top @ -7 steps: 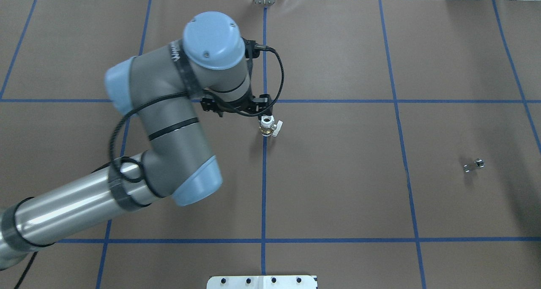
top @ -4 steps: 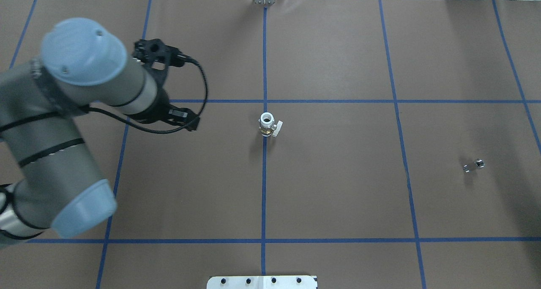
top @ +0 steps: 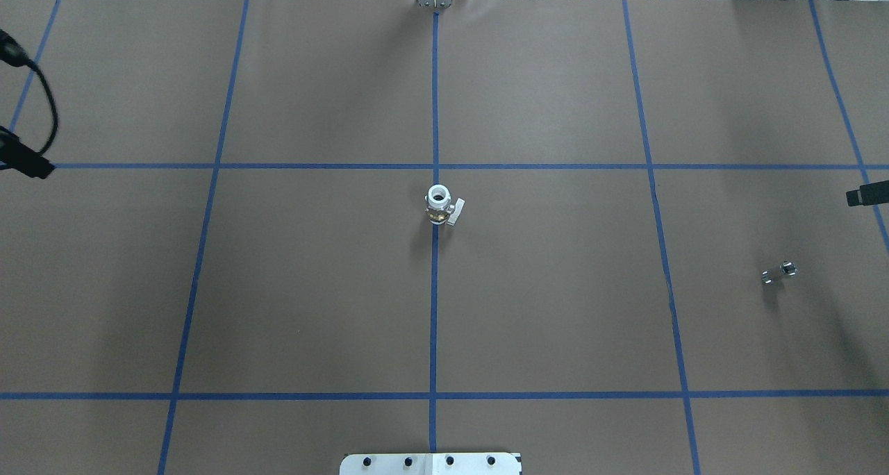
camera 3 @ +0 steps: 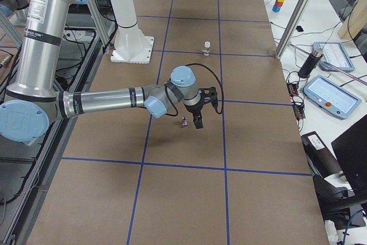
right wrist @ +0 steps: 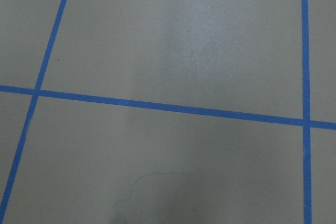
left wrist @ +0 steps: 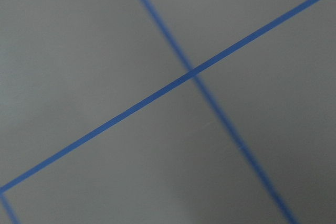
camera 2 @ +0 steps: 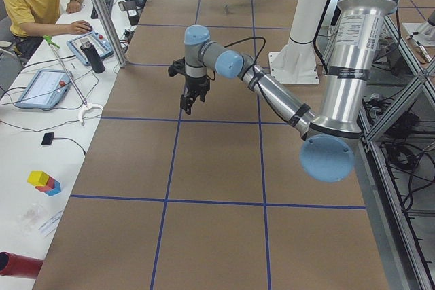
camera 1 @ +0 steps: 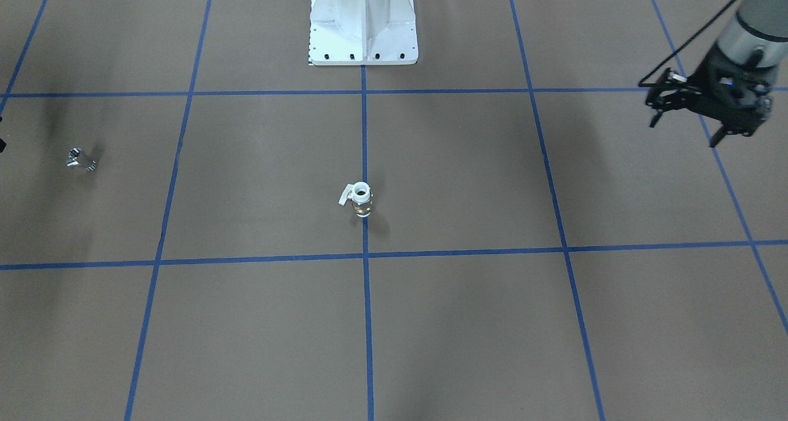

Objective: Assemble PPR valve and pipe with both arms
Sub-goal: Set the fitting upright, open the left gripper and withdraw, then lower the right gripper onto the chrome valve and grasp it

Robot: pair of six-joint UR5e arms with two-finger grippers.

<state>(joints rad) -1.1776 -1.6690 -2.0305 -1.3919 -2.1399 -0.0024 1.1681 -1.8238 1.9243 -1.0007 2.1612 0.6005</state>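
PPR valve [top: 439,205] stands upright at the center of the brown surface [top: 555,308], on the middle blue tape line [top: 434,322] just at 6 o'clock of a line crossing. White open end faces up and the side lever sticks out toward about 4 o'clock in the overhead view. Nothing touches it.

Pipe [top: 778,272] lies on its side well apart from the valve, at about 4 o'clock of it, near the right edge.

Left claw [camera 1: 683,135] hangs above the surface far out at 9 o'clock of the valve. Its fingers are spread, nothing between them.

Right claw [camera 3: 197,123] hovers just beside the pipe in the right side view. Overhead shows only 1 black sliver at the edge, at about 2 o'clock of the pipe, so probably not touching; can't tell if it is spread or closed.

Both wrist views show only surface and tape lines, the left 1 blurred.
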